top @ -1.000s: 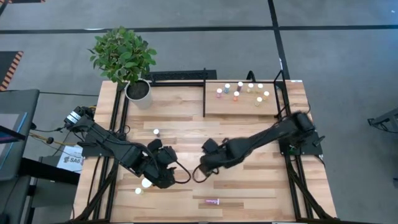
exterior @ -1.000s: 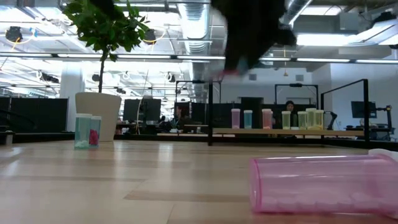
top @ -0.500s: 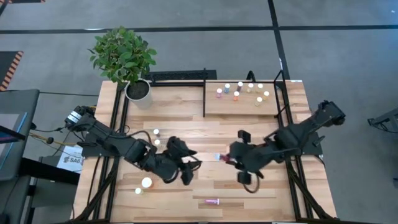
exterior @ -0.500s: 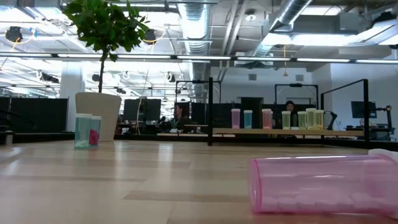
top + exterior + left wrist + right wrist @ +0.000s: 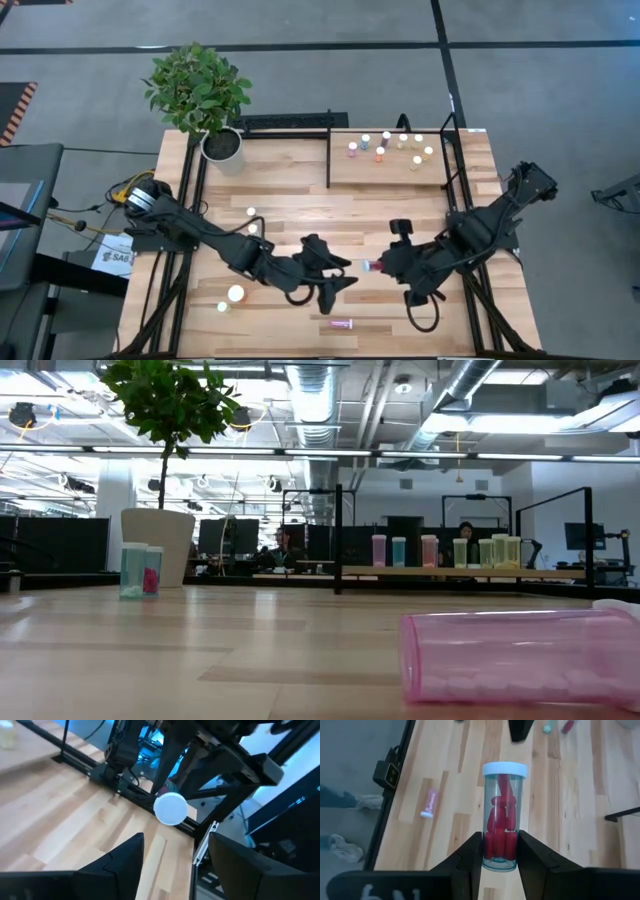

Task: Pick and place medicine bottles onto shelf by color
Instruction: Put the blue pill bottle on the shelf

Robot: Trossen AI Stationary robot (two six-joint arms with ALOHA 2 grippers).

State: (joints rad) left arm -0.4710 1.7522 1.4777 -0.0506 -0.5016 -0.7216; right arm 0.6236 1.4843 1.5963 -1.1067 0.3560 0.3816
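My right gripper point(image 5: 385, 266) is shut on a clear bottle of red capsules with a white cap point(image 5: 504, 815), above the table's near middle. My left gripper point(image 5: 338, 281) is open and empty just left of it, and faces the bottle's cap point(image 5: 171, 809). The shelf point(image 5: 340, 178) at the far right bears several bottles point(image 5: 380, 153) that stand upright. A pink bottle point(image 5: 342, 324) lies on its side near the front edge. It also shows in the low view point(image 5: 520, 655). My right gripper pinches the bottle's lower body near its base point(image 5: 500, 862) between its two fingers point(image 5: 534, 854). The fingers slant steeply down from the table's right and lie along the bottle. The bottle is lifted clear of the table, its cap end point(image 5: 366, 266) toward my left gripper.
A potted plant point(image 5: 222, 145) stands at the far left corner. Two small bottles point(image 5: 251, 220) stand left of centre. A larger white-capped bottle point(image 5: 236, 294) and a small one point(image 5: 222, 307) stand near the front left. The black frame point(image 5: 329, 158) edges the shelf.
My right gripper has gone from the table's middle toward the right edge, carrying the red bottle clear of the table. My left gripper has gone toward the right edge after it, away from the larger bottle at the front left.
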